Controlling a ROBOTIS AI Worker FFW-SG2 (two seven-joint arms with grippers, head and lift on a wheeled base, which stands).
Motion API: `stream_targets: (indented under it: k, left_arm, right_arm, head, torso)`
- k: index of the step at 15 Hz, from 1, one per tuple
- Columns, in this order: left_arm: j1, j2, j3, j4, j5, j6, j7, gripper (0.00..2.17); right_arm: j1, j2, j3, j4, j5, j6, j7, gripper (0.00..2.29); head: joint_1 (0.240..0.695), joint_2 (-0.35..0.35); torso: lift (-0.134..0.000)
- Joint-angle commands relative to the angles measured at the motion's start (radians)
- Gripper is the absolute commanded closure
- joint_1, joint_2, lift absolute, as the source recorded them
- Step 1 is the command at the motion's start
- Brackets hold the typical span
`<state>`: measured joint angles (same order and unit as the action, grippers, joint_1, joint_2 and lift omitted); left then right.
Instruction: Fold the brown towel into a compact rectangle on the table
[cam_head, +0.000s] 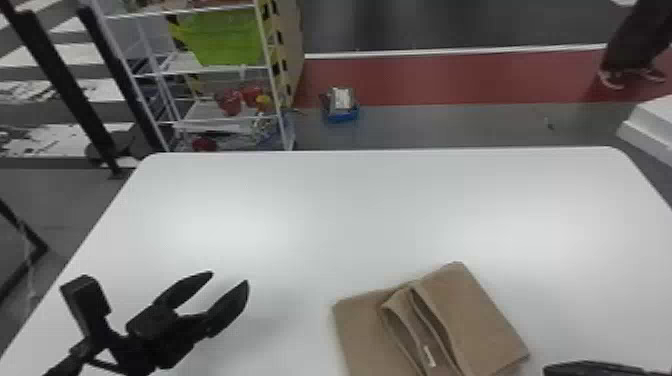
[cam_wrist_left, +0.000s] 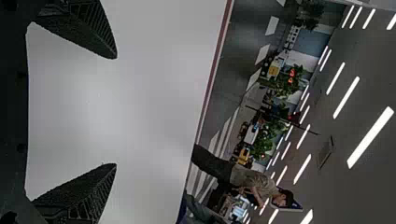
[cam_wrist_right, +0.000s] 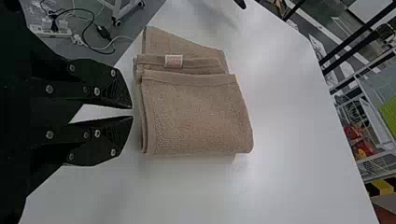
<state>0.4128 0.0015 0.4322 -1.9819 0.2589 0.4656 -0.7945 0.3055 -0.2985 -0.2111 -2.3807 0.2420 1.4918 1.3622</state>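
The brown towel (cam_head: 475, 315) lies folded near the table's front edge, right of centre in the head view. Its layers gape around a fold with a small pale tag, and one flat part extends to the left. My left gripper (cam_head: 229, 278) stands open and empty, well left of the towel; the left wrist view has this gripper (cam_wrist_left: 116, 111) with its fingers wide apart. At the lower right edge is part of my right gripper (cam_head: 595, 369). In the right wrist view, the right gripper (cam_wrist_right: 132, 112) is slightly open beside the towel (cam_wrist_right: 196, 114), with nothing between its fingertips.
The white table (cam_head: 320, 210) has its far edge before a wire shelf (cam_head: 215, 70) with a green bin (cam_head: 225, 40). A small blue-based object (cam_head: 341, 105) rests on the floor beyond. Cables (cam_wrist_right: 88, 28) lie on the floor beside the table.
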Motion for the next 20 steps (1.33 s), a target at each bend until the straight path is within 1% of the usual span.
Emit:
stream_targets:
  k: [1,5,7,8,9,11,12,13,17,19,20]
  left_arm:
    - [0.004,-0.004,0.0,0.0,0.0,0.0,-0.002,0.05]
    - [0.004,-0.004,-0.001,0.0,0.0,0.0,-0.002,0.05]
    - [0.004,-0.004,-0.003,0.0,0.0,0.0,-0.002,0.05]
    - [0.004,-0.004,-0.003,0.001,0.0,0.0,-0.002,0.05]
    - [0.004,-0.004,-0.001,0.001,0.0,0.0,-0.003,0.05]
    - [0.003,-0.004,0.002,0.005,-0.001,-0.003,-0.003,0.05]
    - [0.001,-0.004,0.005,0.008,-0.001,-0.003,-0.003,0.05]
    - [0.0,-0.004,0.005,0.009,-0.001,-0.003,-0.003,0.05]
    - [-0.006,-0.004,0.0,0.014,-0.001,-0.003,-0.003,0.05]
    - [-0.005,-0.004,-0.001,0.014,-0.001,-0.003,-0.003,0.05]
    - [-0.006,-0.004,-0.003,0.014,-0.001,-0.003,-0.003,0.05]
  right_arm:
    - [-0.011,-0.001,0.022,0.02,0.025,-0.001,0.005,2.16]
    - [-0.089,0.001,0.145,0.1,0.135,0.048,0.005,2.16]
    - [-0.126,0.01,0.2,0.133,0.16,0.048,0.005,2.16]
    - [-0.158,0.019,0.231,0.166,0.181,0.048,0.005,2.16]
    - [-0.19,0.021,0.268,0.198,0.215,0.06,0.005,2.16]
    - [-0.24,0.032,0.292,0.247,0.227,0.063,0.0,2.16]
    - [-0.263,0.041,0.297,0.268,0.227,0.06,-0.023,2.16]
    - [-0.298,0.058,0.297,0.301,0.227,0.057,-0.04,2.16]
    - [-0.445,0.108,0.311,0.431,0.229,0.045,-0.109,2.16]
    - [-0.52,0.141,0.332,0.514,0.233,0.02,-0.146,2.16]
    - [-0.556,0.164,0.337,0.549,0.238,0.002,-0.161,2.16]
  head:
    - [0.695,0.103]
    - [0.695,0.106]
    - [0.695,0.118]
    - [0.695,0.125]
    - [0.695,0.132]
    - [0.695,0.147]
    - [0.695,0.155]
    - [0.695,0.158]
    - [0.695,0.154]
    - [0.695,0.151]
    - [0.695,0.152]
  torso:
    - [-0.134]
    - [-0.134]
    - [-0.134]
    - [-0.134]
    - [-0.134]
    - [-0.134]
    - [-0.134]
    - [-0.134]
    - [-0.134]
    - [-0.134]
    - [-0.134]
